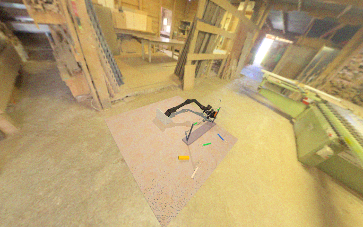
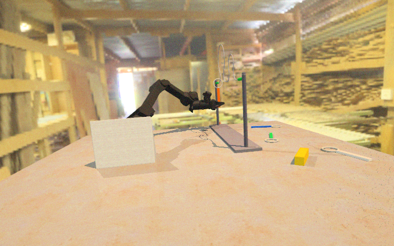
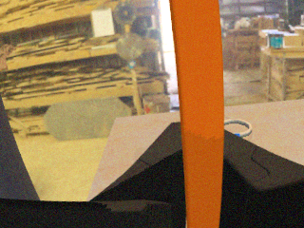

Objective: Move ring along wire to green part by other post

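Note:
The orange handle (image 1: 215,113) (image 2: 218,94) (image 3: 200,71) hangs upright below its pale ring (image 2: 221,83), beside the far post (image 2: 217,117). In the exterior view the ring is around the green part (image 2: 217,82) next to that post. My gripper (image 1: 214,116) (image 2: 220,103) (image 3: 188,132) is shut on the lower part of the orange handle. The thin grey wire (image 2: 221,44) rises in two tall humps towards the other green part (image 1: 194,123) (image 2: 239,78), at the near post (image 1: 190,132) (image 2: 244,110). Ring contact with the wire is too small to tell.
The posts stand on a dark base (image 1: 199,134) (image 2: 235,137). Beyond it lie a blue-handled ring (image 1: 220,137) (image 2: 261,126), a green-handled ring (image 1: 207,144) (image 2: 271,135), a white-handled ring (image 1: 194,172) (image 2: 354,155) and a yellow block (image 1: 183,157) (image 2: 301,156). A white panel (image 1: 162,117) (image 2: 123,142) stands by the arm's base.

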{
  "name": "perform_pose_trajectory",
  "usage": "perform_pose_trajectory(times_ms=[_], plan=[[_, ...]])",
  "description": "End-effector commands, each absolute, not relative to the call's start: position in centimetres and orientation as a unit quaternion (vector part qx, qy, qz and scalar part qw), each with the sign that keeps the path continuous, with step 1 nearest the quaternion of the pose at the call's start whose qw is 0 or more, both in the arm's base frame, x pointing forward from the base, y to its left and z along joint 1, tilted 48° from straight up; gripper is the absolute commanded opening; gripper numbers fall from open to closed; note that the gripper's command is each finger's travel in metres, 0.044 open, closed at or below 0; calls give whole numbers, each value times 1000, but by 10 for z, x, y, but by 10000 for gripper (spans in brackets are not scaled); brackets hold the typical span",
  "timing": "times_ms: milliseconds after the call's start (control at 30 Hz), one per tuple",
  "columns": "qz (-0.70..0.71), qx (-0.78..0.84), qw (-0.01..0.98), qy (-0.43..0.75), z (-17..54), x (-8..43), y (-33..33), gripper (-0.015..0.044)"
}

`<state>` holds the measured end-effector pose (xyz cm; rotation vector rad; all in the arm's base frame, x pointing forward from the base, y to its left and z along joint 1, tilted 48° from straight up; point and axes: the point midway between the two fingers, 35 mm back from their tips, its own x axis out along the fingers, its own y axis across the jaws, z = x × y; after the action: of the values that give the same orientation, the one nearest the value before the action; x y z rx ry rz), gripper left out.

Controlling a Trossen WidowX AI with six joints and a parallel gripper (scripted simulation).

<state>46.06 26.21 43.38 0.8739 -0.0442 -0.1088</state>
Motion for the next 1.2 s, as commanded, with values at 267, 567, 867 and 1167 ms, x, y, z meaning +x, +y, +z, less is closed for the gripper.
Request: perform_pose_trajectory(times_ms=[267, 567, 867, 1167], plan=[[-50, 423, 905, -22, 435, 459, 261, -150], [-32, 424, 905, 18, 429, 448, 256, -150], [1, 424, 901, 88, 424, 428, 250, -150], [33, 416, 895, 160, 420, 409, 241, -150]])
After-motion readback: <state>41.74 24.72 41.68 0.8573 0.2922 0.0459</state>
